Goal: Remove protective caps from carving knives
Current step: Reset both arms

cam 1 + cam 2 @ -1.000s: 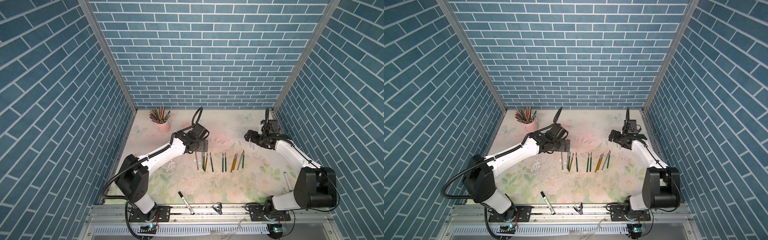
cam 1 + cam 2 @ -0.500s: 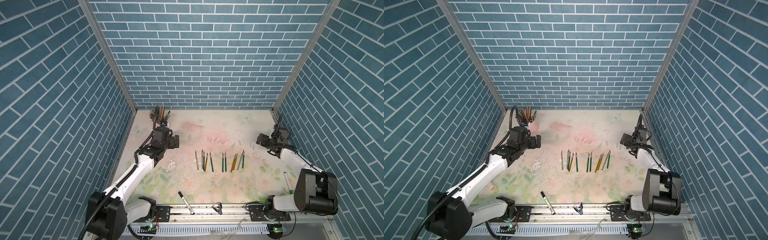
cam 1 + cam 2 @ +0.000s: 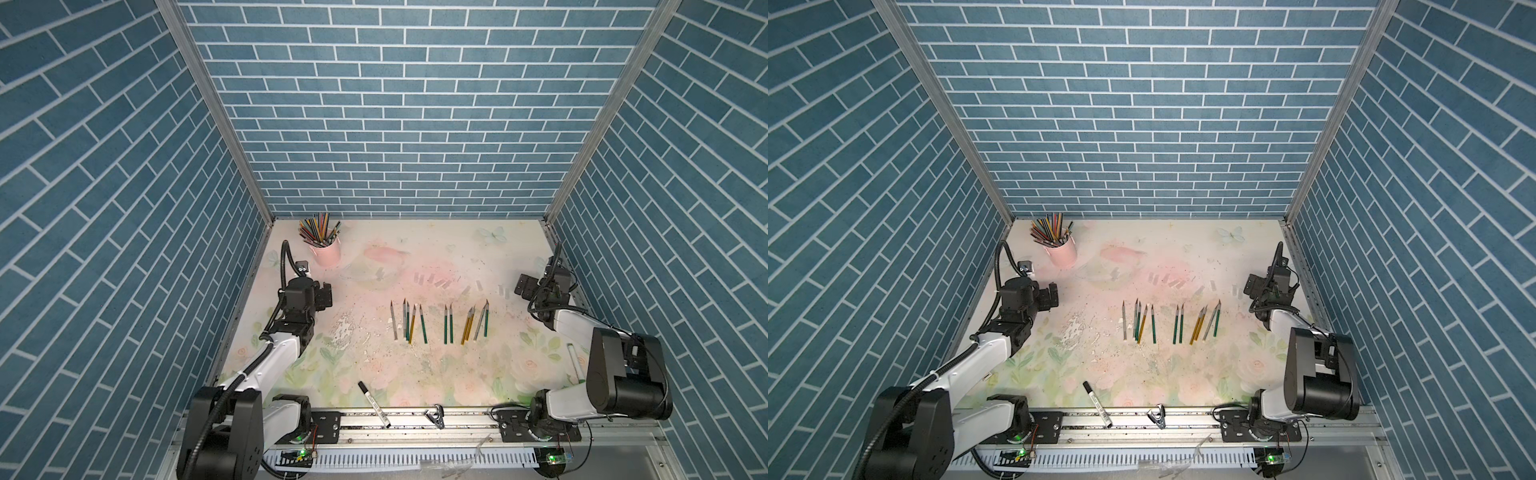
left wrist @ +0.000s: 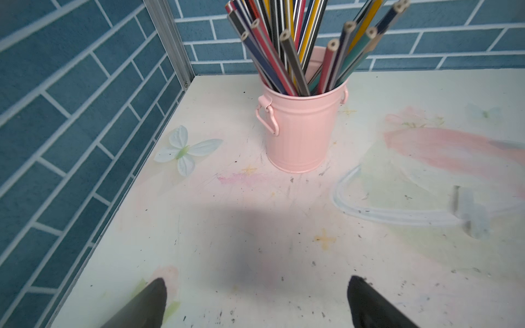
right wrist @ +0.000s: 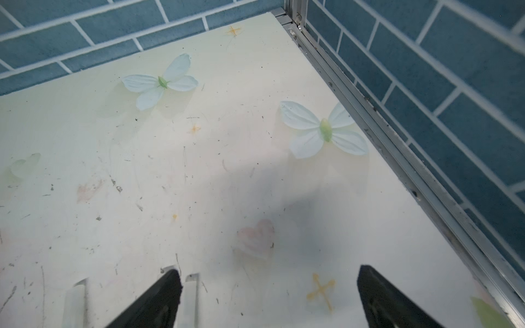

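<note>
Several carving knives (image 3: 436, 326) (image 3: 1169, 324) lie side by side in a row at mid-table, green, gold and silver-grey, pointed tips toward the back wall. Loose translucent protective caps (image 3: 442, 284) (image 3: 1175, 284) are scattered just behind the row. My left gripper (image 3: 326, 296) (image 3: 1052, 296) (image 4: 257, 284) hovers at the left side, open and empty, facing the pink cup. My right gripper (image 3: 523, 286) (image 3: 1252, 284) (image 5: 270, 272) is open and empty near the right wall. In the right wrist view two caps (image 5: 191, 298) lie on the table beside one of its fingers.
A pink cup (image 3: 326, 253) (image 3: 1064, 251) (image 4: 301, 127) of coloured pencils stands at the back left. A black-capped white marker (image 3: 374, 404) (image 3: 1097, 403) lies at the front edge, with a metal clip (image 3: 435, 415) on the rail. The walls stand close beside both arms.
The left arm has drawn back from the knife row to the left side, by the pink cup. The right arm has pulled back toward the right wall. Both grippers stayed open.
</note>
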Robot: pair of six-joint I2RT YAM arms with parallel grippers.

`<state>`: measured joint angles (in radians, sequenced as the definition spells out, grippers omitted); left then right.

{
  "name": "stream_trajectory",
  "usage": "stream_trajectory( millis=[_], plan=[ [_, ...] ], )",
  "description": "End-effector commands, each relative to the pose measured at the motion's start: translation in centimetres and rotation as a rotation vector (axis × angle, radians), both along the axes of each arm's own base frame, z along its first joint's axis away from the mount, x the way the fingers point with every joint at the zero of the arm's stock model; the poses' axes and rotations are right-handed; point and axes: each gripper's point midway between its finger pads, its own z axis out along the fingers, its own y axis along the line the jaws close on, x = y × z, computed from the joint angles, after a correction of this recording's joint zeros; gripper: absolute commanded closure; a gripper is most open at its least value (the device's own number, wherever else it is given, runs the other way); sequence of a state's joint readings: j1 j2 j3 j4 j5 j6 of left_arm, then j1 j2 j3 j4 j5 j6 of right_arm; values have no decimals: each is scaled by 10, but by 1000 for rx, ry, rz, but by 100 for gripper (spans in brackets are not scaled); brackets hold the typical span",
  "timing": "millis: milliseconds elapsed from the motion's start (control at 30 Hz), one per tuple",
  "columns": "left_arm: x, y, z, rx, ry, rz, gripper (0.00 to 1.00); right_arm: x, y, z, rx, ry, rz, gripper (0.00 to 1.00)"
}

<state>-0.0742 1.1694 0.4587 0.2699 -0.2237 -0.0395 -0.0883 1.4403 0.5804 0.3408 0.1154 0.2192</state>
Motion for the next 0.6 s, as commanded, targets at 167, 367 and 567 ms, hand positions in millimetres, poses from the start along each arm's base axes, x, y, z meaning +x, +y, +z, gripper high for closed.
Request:
stream_trajectory(
  millis=[167, 367, 567],
  plan=[
    [24, 11, -6, 7, -123, -1, 1, 8, -6, 12, -79, -130, 12, 2],
    [33, 7, -17, 2, -166, -40, 1, 7, -1, 10, -78, -151, 41, 2],
    [39, -2, -26, -4, -157, -97, 1, 8, 11, 9, -76, -179, 114, 2]
  ],
)
